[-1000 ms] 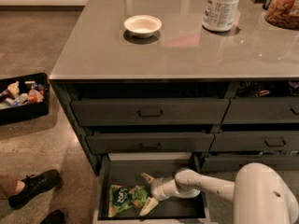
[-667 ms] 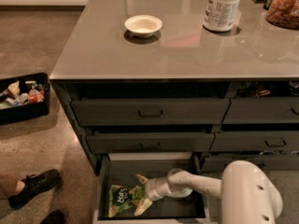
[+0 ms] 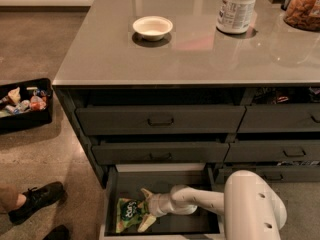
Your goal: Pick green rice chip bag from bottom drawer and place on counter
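The green rice chip bag (image 3: 128, 214) lies flat in the left part of the open bottom drawer (image 3: 111, 193). My gripper (image 3: 145, 209) reaches into the drawer from the right on its white arm (image 3: 200, 200). Its two pale fingers (image 3: 146, 193) are spread open at the bag's right edge, one beyond the bag and one nearer the camera. The bag is not lifted. The grey counter (image 3: 200, 59) tops the drawer cabinet above.
A white bowl (image 3: 152, 27), a white jar (image 3: 238, 6) and a clear jar of snacks (image 3: 303, 6) stand on the counter. A black bin (image 3: 25, 106) of packets sits on the floor at left. A person's black shoe (image 3: 36, 199) is near the drawer's left.
My arm has reached further left into the drawer, bringing the open gripper up to the bag's right edge. The bag has not moved.
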You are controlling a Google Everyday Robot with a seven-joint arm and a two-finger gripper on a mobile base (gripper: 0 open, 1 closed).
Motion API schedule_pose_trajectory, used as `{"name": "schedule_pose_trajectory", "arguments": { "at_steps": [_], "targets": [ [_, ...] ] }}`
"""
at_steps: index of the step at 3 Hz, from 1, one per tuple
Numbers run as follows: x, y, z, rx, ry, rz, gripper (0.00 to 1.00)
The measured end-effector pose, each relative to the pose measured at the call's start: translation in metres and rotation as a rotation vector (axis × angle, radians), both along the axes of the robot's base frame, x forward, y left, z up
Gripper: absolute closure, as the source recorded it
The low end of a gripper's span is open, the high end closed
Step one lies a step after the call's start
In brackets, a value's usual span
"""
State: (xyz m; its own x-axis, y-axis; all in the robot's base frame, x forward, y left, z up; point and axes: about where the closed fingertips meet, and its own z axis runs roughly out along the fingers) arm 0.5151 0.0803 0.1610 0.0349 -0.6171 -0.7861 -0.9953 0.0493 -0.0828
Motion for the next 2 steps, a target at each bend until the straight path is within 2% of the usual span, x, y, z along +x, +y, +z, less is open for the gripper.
{"name": "schedule_pose_trajectory", "arguments": {
  "at_steps": [1,2],
  "targets": [
    [0.01,-0.0002,-0.0157,-0.027,-0.008,-0.06,0.19],
    [0.0169,-0.0066,-0.022,-0.045,-0.018,-0.109,0.42]
  ]
}}
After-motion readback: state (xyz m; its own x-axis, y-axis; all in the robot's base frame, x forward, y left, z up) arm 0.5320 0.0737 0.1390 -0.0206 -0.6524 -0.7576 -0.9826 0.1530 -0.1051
